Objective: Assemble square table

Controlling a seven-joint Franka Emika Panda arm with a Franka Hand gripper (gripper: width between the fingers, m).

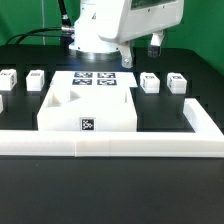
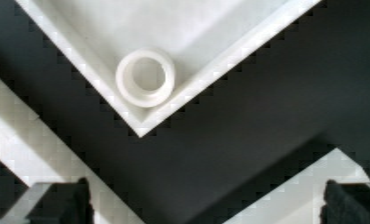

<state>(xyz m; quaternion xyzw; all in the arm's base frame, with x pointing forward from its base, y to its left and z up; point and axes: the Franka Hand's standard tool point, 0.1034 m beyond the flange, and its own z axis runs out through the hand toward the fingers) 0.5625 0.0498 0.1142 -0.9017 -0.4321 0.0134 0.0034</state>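
Hovering at the upper centre of the exterior view, our two-finger gripper [image 1: 142, 50] stands wide, holding nothing. We see the thick white plastic square slab [image 1: 88, 105] mid-frame, its tagged front edge close behind the long low white wall [image 1: 110, 146]. Short white block legs [image 1: 150, 82] flank it, with open dark table [image 1: 120, 190] between.
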